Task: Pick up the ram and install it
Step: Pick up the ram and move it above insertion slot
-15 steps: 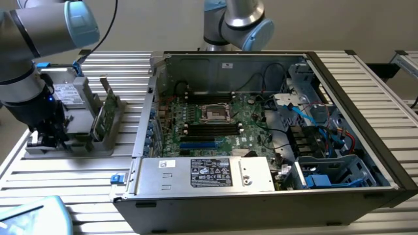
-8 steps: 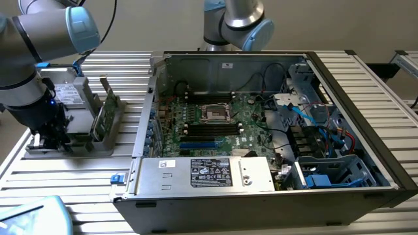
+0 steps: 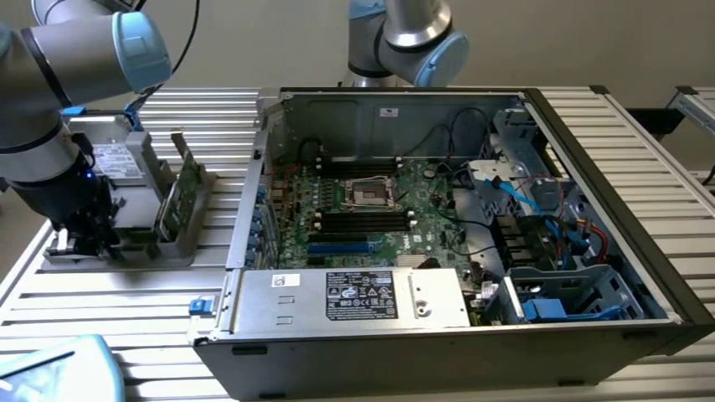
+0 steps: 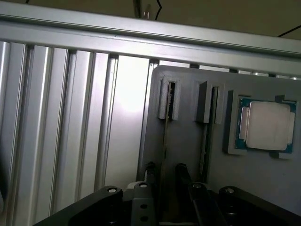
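**tinker_joe:** ok, where's the gripper (image 3: 84, 243) sitting right now, has it grabbed anything?

**boardnerd:** nope, not clamped on anything as far as I can see. It's down low over the grey holder (image 3: 146, 255), which sits on the slatted metal table (image 3: 112, 327) at the exterior view's left of the open computer case (image 3: 447, 360). From the wrist cam the two black fingers (image 4: 181, 172) stand apart, one on each side of the ram (image 4: 165, 132), and there's a gap showing on both sides of it.

**tinker_joe:** so the ram is in the holder, not in the PC?

**boardnerd:** yep. It stands on its edge in a narrow slot of the holder, seen edge-on so it's just a thin line running away from the fingers. Just beside it is a second slot (image 4: 207, 101) with something thin in it too, can't tell what. Past that, the square silver processor chip (image 4: 267, 125) lies flat in its own recess.

**tinker_joe:** and the rest of the scene?

**boardnerd:** in the exterior view a broader green card (image 3: 184, 197) stands upright in the holder, on the case side of the gripper. The case has its side off, so you can see the motherboard (image 3: 380, 209) lying flat inside, and the silver power supply (image 3: 352, 297) sits along the near edge
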Controlling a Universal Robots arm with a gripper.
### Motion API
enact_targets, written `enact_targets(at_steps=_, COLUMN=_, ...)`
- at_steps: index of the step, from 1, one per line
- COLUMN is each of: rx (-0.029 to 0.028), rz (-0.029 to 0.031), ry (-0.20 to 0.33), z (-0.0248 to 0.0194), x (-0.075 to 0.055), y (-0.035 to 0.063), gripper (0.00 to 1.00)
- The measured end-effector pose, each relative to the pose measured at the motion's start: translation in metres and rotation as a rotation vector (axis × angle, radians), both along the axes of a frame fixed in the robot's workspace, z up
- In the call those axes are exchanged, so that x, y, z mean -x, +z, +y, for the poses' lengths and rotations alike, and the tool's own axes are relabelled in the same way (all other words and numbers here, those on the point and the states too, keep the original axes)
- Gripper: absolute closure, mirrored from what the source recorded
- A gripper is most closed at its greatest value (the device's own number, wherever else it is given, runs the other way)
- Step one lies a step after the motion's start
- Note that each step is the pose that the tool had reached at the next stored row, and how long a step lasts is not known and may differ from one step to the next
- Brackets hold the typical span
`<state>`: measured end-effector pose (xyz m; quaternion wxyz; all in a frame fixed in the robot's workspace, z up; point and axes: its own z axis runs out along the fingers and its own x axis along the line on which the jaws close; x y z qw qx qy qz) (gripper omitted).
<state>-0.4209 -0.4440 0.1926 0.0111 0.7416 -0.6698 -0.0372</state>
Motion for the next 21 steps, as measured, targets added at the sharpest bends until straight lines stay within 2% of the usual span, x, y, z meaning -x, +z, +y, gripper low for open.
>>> enact_targets(at_steps=5, rx=0.0, rz=0.0009, ry=0.0, z=0.0, x=0.0, y=-0.0001, gripper=0.71)
enact_targets(at_steps=7, rx=-0.0003, rz=0.0013, ry=0.0, z=0.0, x=-0.0001, y=-0.0001, gripper=0.84)
enact_targets(at_steps=8, rx=-0.0001, rz=0.0017, ry=0.0, z=0.0, x=-0.0001, y=-0.0001, gripper=0.86)
enact_targets(at_steps=21, rx=-0.0001, rz=0.0044, ry=0.0, z=0.0, x=-0.0001, y=-0.0001, gripper=0.86)
